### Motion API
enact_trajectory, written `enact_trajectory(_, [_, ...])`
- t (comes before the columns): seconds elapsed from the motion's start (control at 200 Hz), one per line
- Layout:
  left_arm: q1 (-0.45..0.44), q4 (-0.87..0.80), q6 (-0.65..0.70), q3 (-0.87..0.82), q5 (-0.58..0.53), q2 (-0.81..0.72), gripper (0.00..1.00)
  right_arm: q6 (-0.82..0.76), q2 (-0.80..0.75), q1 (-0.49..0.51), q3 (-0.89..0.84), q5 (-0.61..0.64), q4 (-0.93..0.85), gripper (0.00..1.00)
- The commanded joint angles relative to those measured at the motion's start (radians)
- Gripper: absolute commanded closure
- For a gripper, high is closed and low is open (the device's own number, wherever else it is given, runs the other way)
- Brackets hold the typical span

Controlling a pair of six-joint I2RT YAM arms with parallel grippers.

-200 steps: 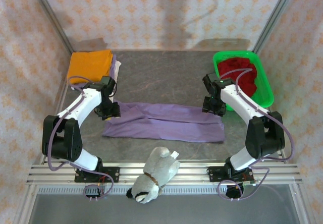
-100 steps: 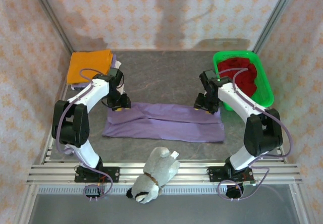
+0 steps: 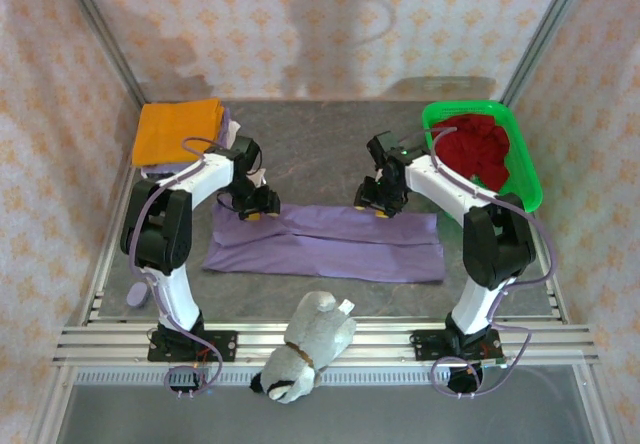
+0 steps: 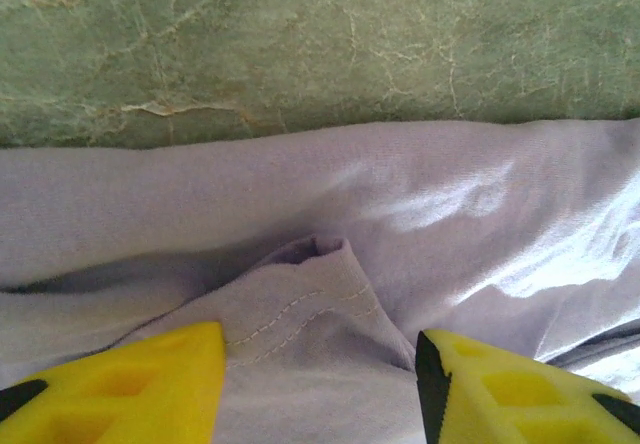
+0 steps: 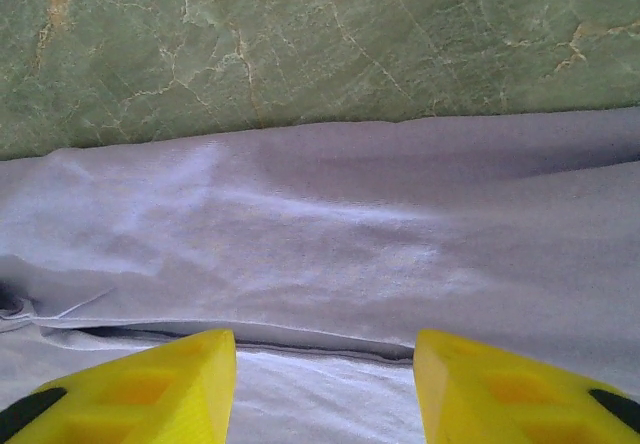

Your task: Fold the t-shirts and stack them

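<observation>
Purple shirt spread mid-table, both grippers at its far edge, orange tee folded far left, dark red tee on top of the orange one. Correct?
No. The dark red tee lies in the green basket at far right, not on the orange tee, as the top external view shows. The rest holds.

Soft matt cloth purple t-shirt

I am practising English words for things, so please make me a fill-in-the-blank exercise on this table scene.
1. The red shirt lies in the green ____.
2. The folded shirt at back left is ____.
3. The left gripper and right gripper are over the flat shirt, which is ____.
Missing words: basket; orange; purple.
</observation>
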Motion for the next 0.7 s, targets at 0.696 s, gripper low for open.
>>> enact_trajectory(0.696, [-0.108,0.088,-0.046,-0.011,-0.312,0.021,0.65,0.005,-0.052,-0.002,-0.024,0.019,-0.028,0.50])
